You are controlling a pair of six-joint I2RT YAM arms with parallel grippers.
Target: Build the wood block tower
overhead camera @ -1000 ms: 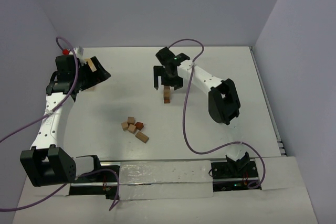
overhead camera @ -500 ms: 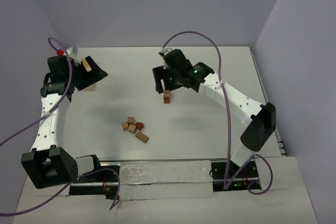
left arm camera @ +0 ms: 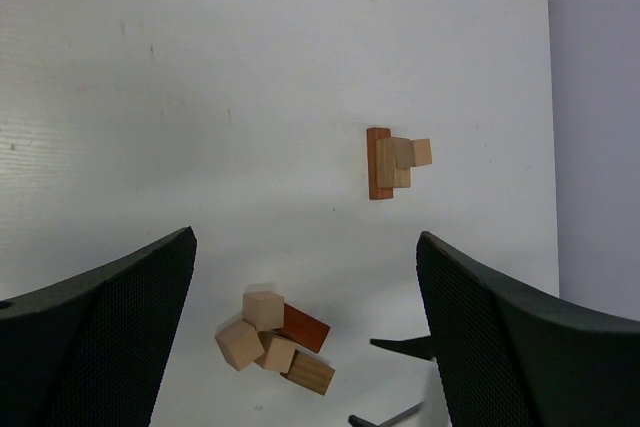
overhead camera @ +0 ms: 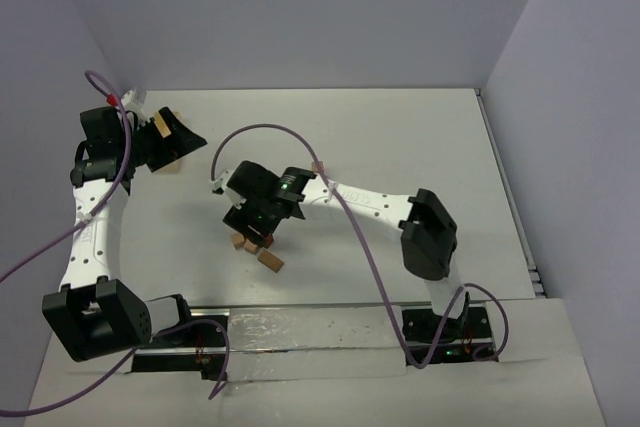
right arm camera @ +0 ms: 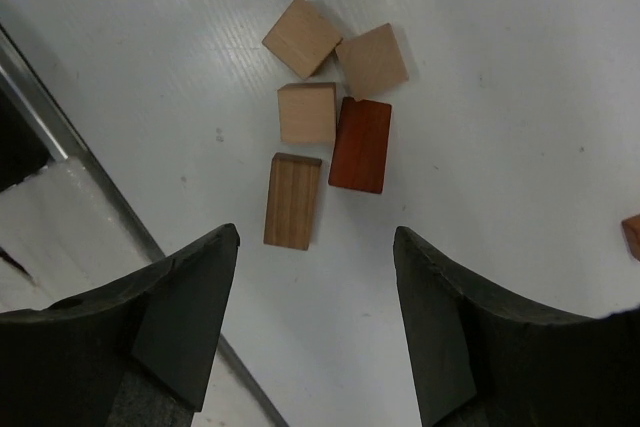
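Five loose wood blocks lie in a pile near the table's front: three tan cubes, a reddish-brown brick and a tan brick. My right gripper hangs open just above them with nothing between its fingers. From above, the right gripper covers most of the pile; the tan brick sticks out. The tower, a reddish brick with tan blocks on it, shows in the left wrist view; in the top view my right arm hides part of it. My left gripper stays open at the far left, empty.
A pale wooden piece lies on the table beneath the raised left gripper at the back left corner. The right arm's white link stretches across the table's middle, its purple cable looping above. The metal rail runs along the near edge.
My right arm has swung away from the tower, left and toward the front, and now hovers over the loose pile with its jaws narrower. The left arm has barely shifted.
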